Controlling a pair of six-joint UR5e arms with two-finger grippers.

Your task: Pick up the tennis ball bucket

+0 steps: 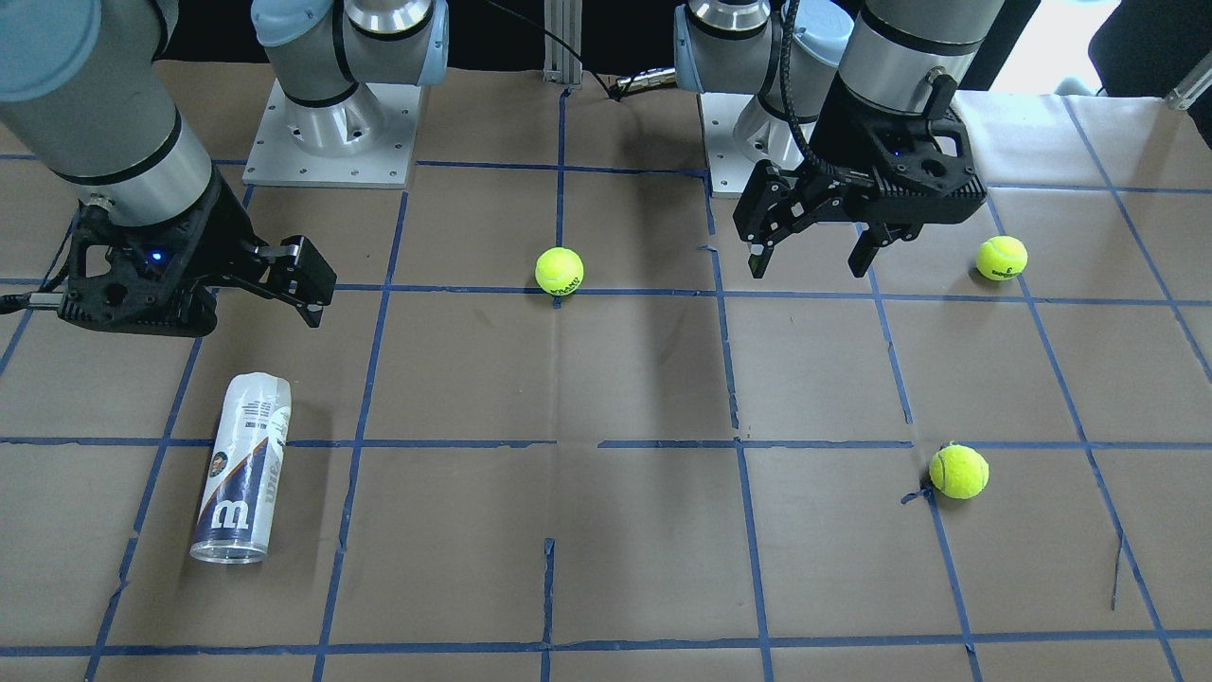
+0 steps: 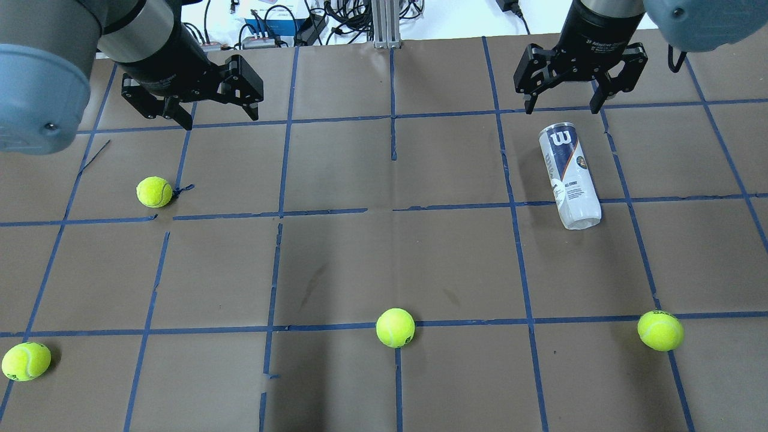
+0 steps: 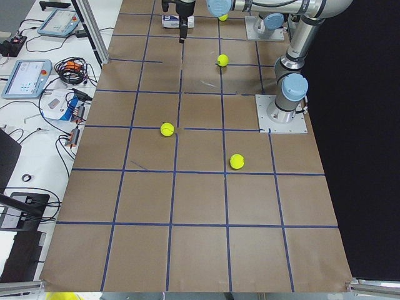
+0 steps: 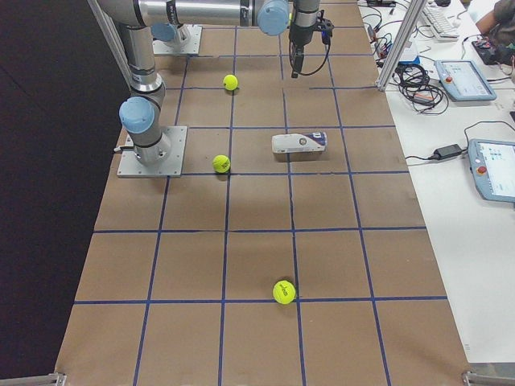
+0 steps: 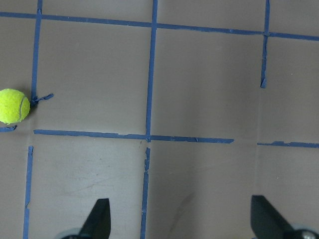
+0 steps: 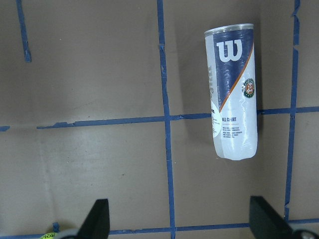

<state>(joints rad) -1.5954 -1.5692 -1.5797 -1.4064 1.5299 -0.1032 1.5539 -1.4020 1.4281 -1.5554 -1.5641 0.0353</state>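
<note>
Front view: tennis ball bucket (image 1: 241, 469) lies on its side on the bench (image 1: 615, 379), on the robot's right half, across a blue tape line (image 1: 426, 443). Its long axis runs roughly robot-to-operator, slightly skewed. The "W" end with the clear rim points away from the robot. Right gripper (image 1: 312, 284) hangs on the robot side of it, apart, seen side-on, so the spread is unreadable here. Left gripper (image 1: 807, 270) has its fingers wide and empty. Three tennis balls (image 1: 559, 271) show.

Overhead: bucket (image 2: 569, 176) has its W end on the far side. It is clear plastic with a white/navy label and a thin orange stripe. Right gripper (image 2: 563, 110) and left gripper (image 2: 220, 119) both have fingers wide, holding nothing. This view adds a fourth ball (image 2: 26, 361) at the near right corner.

Left side view: the small white blob at the far end is probably the bucket (image 3: 170, 22), but it is too small to confirm.

Right side view: bucket (image 4: 299, 142) reads clearly, navy end toward the operators' side.

Left wrist: fingers (image 5: 99, 219) are wide over the bench, with one tennis ball (image 5: 13, 105) at the frame's left.

Right wrist: bucket (image 6: 234, 107) lies ahead of the wide fingers (image 6: 98, 219), offset toward one side and untouched. Only this view resolves the "ALL COURT" print and a round emblem.
</note>
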